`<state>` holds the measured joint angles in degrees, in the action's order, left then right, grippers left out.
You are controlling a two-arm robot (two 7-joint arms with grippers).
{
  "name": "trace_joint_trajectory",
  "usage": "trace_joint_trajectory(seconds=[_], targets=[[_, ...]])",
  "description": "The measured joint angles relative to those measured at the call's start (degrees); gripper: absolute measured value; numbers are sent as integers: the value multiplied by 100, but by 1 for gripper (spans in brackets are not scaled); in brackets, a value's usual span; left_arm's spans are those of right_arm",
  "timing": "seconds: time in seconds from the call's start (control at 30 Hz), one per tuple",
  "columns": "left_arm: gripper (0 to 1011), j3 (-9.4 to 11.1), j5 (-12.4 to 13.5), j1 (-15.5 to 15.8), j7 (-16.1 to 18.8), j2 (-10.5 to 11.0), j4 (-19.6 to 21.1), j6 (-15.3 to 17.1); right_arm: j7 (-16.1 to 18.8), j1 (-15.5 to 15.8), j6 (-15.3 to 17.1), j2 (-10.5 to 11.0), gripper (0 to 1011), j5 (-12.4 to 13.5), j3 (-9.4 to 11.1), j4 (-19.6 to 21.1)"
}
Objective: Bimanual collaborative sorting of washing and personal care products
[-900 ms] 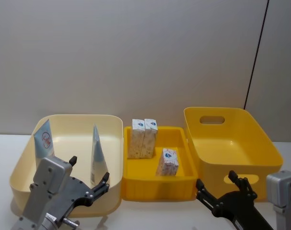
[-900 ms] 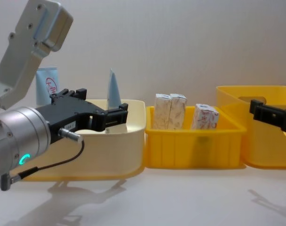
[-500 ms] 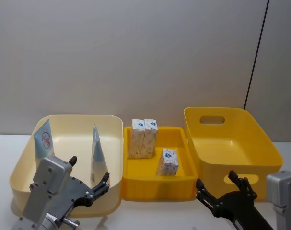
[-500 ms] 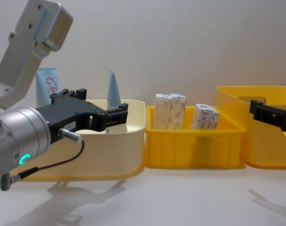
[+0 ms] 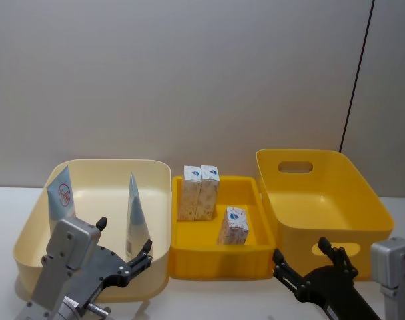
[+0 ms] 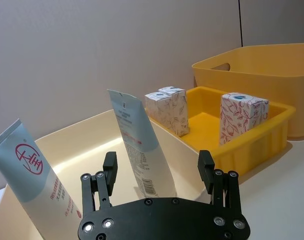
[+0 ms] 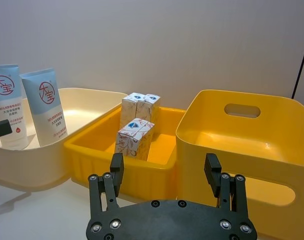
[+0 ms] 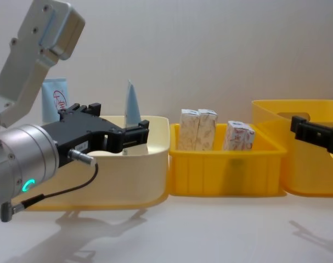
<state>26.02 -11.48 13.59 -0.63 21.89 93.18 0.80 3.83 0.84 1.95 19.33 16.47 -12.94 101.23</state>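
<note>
1. Middle bin [image 5: 219, 264]: three boxes [image 5: 200, 192] inside.
2. Left of it, the left bin [image 5: 109, 176] holds two tubes [image 5: 136, 215].
3. Right of it, the right bin [image 5: 370, 205].
4. Before it, flanking: my left gripper [image 5: 125, 235], right gripper [image 5: 299, 248].

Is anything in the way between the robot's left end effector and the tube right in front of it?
Nothing visible. The open left end effector faces the nearer tube in the pale bin, with only air in between. The other tube stands off to one side.
</note>
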Motion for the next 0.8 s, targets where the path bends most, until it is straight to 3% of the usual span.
trace_joint_trajectory(seconds=[0.8], targets=[[1003,0,0,0,0,0,0,0,0,0,0,0,1001,0,0,0]])
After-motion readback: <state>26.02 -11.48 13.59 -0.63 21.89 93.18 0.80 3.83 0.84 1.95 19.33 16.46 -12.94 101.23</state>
